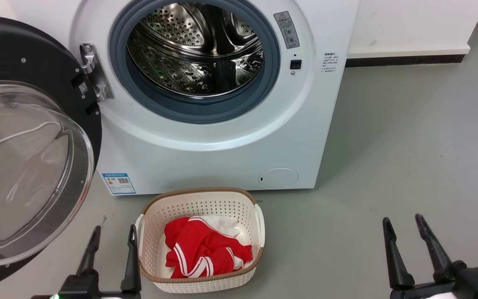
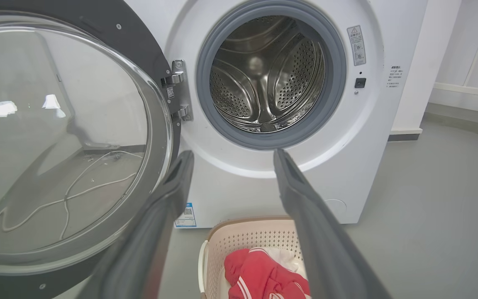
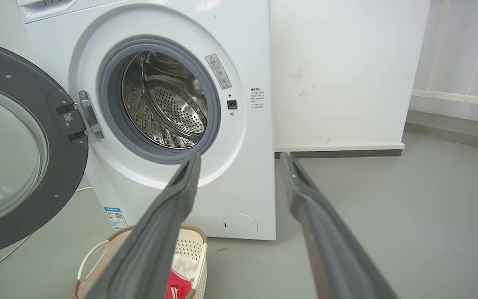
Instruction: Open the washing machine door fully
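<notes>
Both my pincers are spread and hold nothing. The left pincer (image 1: 115, 227) hangs low in front of the washing machine (image 1: 222, 158), toward its left side. The right pincer (image 1: 402, 218) is over bare floor (image 1: 409, 145), off the machine's right front corner. The washing machine door (image 1: 19, 45) is swung wide to the left of the machine on its metal hinge (image 1: 93, 70), glass bowl toward me, and the drum mouth (image 1: 199, 58) is uncovered. I judge the door at or close to its full swing.

My left pincer is near the door's lower rim, not touching it. A careless reach there could knock the door back toward the machine. It could also lean the door past its stop and strain the hinge. The basket (image 1: 199, 192) with the red garment (image 1: 201, 249) sits just in front of the machine, so rolling forward would shove it.

Through the glass, the left wrist view shows me a white cable (image 2: 98, 187) on the floor left of the machine, far plainer than the faint line in the head view. The right wrist view shows how far the door stands off the machine's front, which the head view crops. The head view sets both pincers against door and basket at once.
</notes>
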Robot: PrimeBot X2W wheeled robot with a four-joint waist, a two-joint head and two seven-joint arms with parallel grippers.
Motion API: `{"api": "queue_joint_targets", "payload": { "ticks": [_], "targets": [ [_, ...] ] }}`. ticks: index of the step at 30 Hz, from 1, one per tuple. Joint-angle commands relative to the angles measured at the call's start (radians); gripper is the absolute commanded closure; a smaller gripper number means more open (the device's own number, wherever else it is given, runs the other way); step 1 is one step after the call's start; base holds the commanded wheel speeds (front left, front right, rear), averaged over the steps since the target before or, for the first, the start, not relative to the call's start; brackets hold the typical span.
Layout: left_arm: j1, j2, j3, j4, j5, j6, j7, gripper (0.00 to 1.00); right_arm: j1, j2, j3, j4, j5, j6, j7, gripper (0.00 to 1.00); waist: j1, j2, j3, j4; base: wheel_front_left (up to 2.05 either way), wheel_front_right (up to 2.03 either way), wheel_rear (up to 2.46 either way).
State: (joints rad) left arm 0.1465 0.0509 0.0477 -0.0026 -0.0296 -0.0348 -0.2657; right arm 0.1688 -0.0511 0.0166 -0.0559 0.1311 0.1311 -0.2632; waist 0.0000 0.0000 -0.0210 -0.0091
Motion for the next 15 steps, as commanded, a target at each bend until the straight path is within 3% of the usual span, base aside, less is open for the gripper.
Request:
{"api": "queue_joint_targets", "payload": {
  "ticks": [1, 5, 15],
  "targets": [
    [0.0, 0.0, 0.0, 0.01, -0.001, 0.0, 0.0, 1.0, 0.001, 0.0, 0.001, 0.008, 0.001, 0.0, 0.001, 1.0, 0.0, 0.0, 0.0, 0.0, 0.0, 0.0, 0.0],
    [0.009, -0.002, -0.003, 0.043, -0.005, 0.0, 0.001, 1.0, 0.005, 0.0, 0.002, 0.037, 0.005, 0.0, 0.003, 1.0, 0.0, 0.0, 0.0, 0.0, 0.0, 0.0, 0.0],
    [-0.029, -0.002, 0.009, 0.077, -0.212, -0.013, 0.054, 1.0, -0.03, -0.013, 0.002, 0.07, 0.215, 0.0, 0.038, 1.0, 0.0, 0.0, 0.002, 0.001, 0.0, 0.0, 0.0]
  ]
}}
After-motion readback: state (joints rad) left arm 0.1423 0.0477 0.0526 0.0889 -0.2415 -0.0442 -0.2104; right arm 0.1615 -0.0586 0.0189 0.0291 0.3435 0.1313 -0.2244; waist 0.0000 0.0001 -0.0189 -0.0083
